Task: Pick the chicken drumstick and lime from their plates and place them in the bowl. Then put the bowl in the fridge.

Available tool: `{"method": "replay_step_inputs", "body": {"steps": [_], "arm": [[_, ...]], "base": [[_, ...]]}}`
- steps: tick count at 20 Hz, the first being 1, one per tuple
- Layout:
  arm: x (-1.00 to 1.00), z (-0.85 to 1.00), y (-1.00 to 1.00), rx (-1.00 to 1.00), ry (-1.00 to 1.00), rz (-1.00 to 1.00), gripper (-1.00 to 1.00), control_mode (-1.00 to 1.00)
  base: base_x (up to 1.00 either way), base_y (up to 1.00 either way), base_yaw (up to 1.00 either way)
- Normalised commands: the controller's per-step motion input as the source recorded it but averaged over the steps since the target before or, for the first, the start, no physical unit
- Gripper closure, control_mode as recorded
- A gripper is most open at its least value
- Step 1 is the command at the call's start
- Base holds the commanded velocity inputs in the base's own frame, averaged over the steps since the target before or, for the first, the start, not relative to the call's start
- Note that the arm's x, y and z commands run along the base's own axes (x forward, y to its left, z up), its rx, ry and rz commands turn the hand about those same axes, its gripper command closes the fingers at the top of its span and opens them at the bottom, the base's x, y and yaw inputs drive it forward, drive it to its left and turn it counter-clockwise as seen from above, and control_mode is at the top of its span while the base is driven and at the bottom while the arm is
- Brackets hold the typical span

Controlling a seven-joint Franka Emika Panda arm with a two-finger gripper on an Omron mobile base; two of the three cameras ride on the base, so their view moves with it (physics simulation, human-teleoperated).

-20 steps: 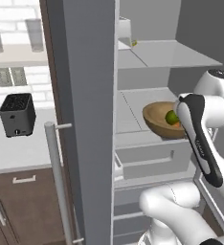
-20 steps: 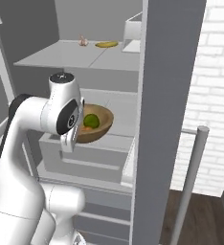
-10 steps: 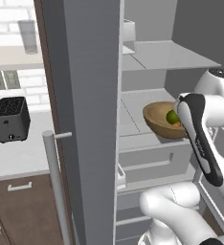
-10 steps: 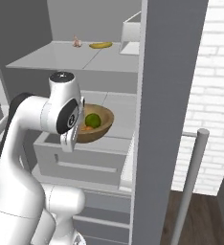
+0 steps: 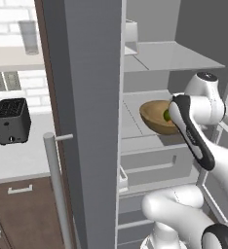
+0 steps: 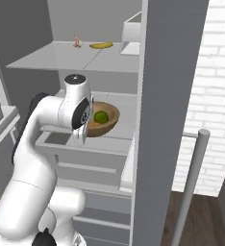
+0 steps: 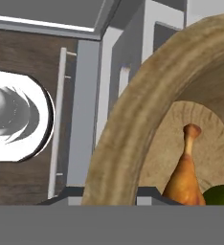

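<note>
Bowl [image 6: 106, 119] | drumstick [image 7: 184, 178] and lime [image 6: 100, 116] loaded | rim pinched by gripper [image 7: 111, 203] | held above fridge [image 5: 86, 97] shelf [image 6: 124, 139] | next: to be lowered, released.

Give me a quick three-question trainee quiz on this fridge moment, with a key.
1. True or false: the lime lies in the bowl.
2. What lies beside the lime in the hand view? A) banana B) chicken drumstick C) garlic
3. Fill in: the bowl is at the fridge shelf above the ____.

Key: 1 true; 2 B; 3 drawers.
</note>
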Motion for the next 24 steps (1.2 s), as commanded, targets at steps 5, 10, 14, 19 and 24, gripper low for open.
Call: {"method": "replay_step_inputs", "body": {"steps": [5,10,14,19,24], "arm": [[1.00,-0.61,-0.09,0.00,-0.05,0.01,1.00,-1.00],[1.00,-0.06,-0.06,0.10,0.01,0.00,1.00,-1.00],[0.76,-0.01,-0.04,0.07,0.05,0.00,1.00,-1.00],[0.54,-0.30,0.00,0.00,0.01,0.00,1.00,-1.00],[0.49,-0.47,0.00,0.00,0.00,0.00,1.00,-1.00]], "base": [[0.00,0.00,0.00],[0.00,0.00,0.00],[0.00,0.00,0.00],[0.00,0.00,0.00],[0.00,0.00,0.00]]}}
